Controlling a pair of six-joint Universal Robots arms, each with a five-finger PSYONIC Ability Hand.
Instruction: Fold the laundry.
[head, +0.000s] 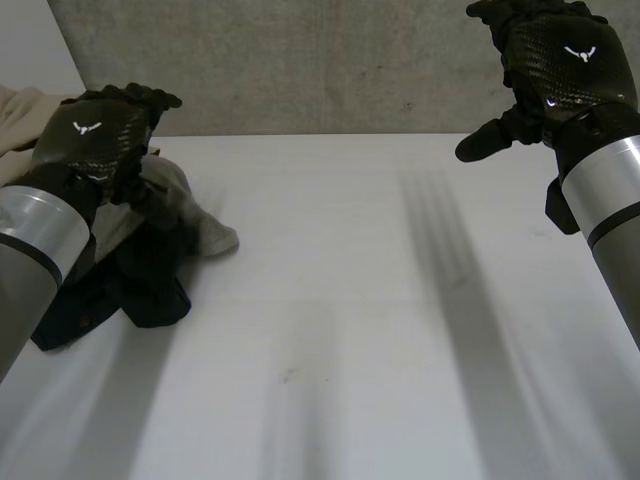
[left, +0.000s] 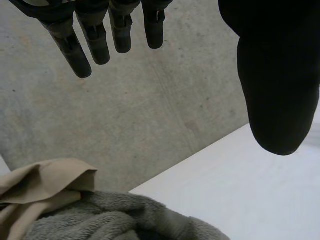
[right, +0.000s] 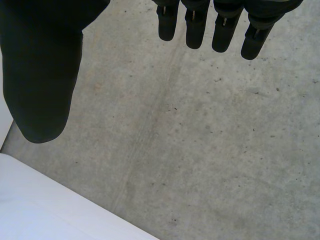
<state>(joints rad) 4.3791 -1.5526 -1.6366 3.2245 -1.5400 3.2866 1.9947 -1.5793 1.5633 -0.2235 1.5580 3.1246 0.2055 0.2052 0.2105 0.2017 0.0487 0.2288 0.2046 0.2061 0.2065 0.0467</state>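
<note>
Laundry lies in a loose heap at the left side of the white table, near its far edge and right under the left hand. That hand hovers over the heap with its fingers straight and the thumb held well apart, with nothing between them. The right hand hangs high over the far right of the table, spread the same way and empty, well apart from any cloth.

The heap is the trouble: three pieces are tangled together. A dark garment lies lowest and nearest, a grey fleece is bunched on top of it, and a beige cloth sits behind at the far left corner. I cannot tell whether the beige one hangs over the edge. A grab from straight above would likely catch more than one layer, and lifting could then drag the rest along — perhaps off the table. With the other hand so far off, nothing would pin the heap down.

The fleece is thick and nubbly with soft rounded folds, so a shallow pinch could slip off it. The beige cloth is thin, smooth and sharply creased. The dark garment looks limp and matt and lies fairly flat, with a ragged outline. The tabletop is smooth and offers little grip.
</note>
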